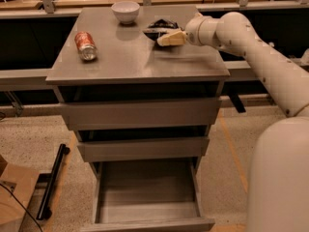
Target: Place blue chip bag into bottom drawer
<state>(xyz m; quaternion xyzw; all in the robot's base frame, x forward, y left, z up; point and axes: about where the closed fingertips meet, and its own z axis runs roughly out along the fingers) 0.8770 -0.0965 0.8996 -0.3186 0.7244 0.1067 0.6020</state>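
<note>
The blue chip bag [161,25], dark and crumpled with pale patches, lies on the back right of the grey cabinet top [135,62]. My gripper [168,38] reaches in from the right and sits just in front of the bag, at or touching its near edge. Part of the bag is hidden behind it. The bottom drawer [145,190] is pulled out towards the camera and shows a bare grey inside. The two upper drawers [140,112] are closed.
A red soda can [85,45] lies on its side on the left of the top. A white bowl [125,11] stands at the back. My white arm [260,57] spans the right side. A cardboard box [12,197] and a black bar [52,181] are on the floor at left.
</note>
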